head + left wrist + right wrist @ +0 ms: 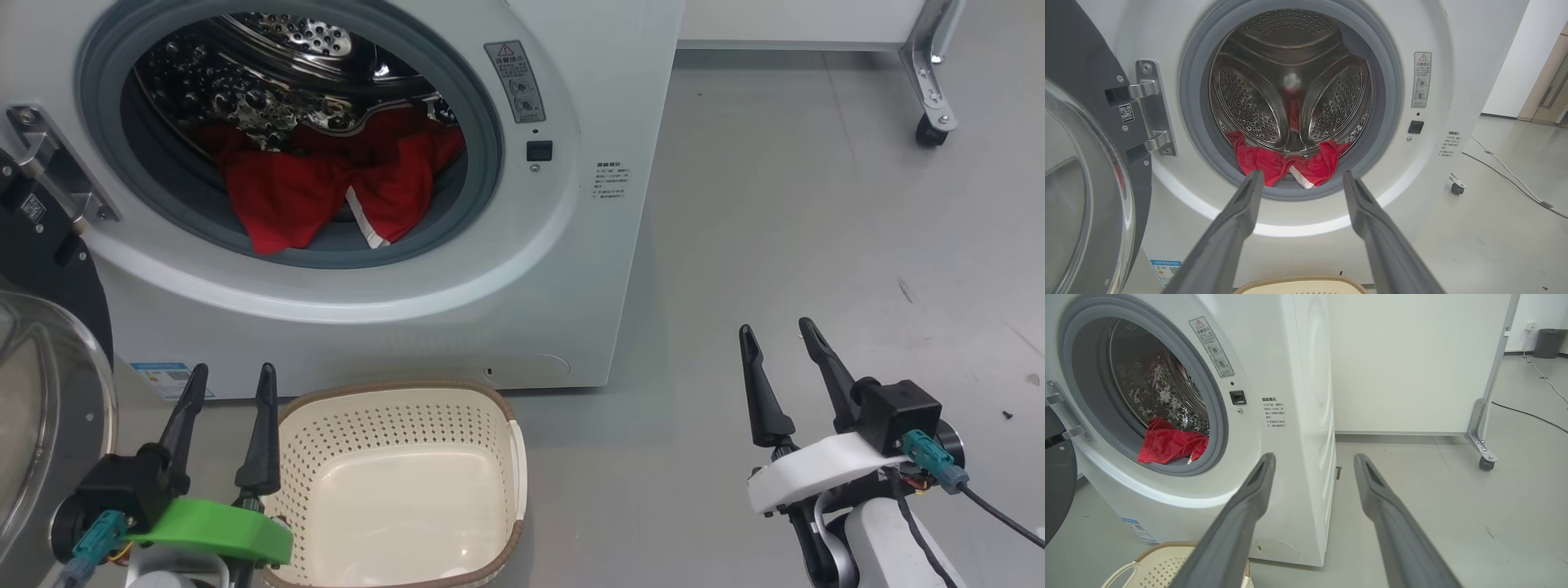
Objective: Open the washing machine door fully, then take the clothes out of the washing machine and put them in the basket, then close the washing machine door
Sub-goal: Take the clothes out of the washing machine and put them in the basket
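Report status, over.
Left hand and right hand open, empty. Door open; clothes in washing machine, basket empty. Nothing in the way.

The floor [816, 204] is smooth pale grey, marked by a dark scuff [904, 290] at three o'clock in the head view and a black speck [1008, 415] near four. Between one and two o'clock a white panel [800, 20] stands on a metal bracket leg [927, 57] with a black caster [931, 131]. In the right wrist view a dark bin [1549, 343] sits at two o'clock by a white wall [1541, 310], and a black cable [1527, 414] trails over the floor below it. In the left wrist view a wooden door [1549, 90] shows near three o'clock.
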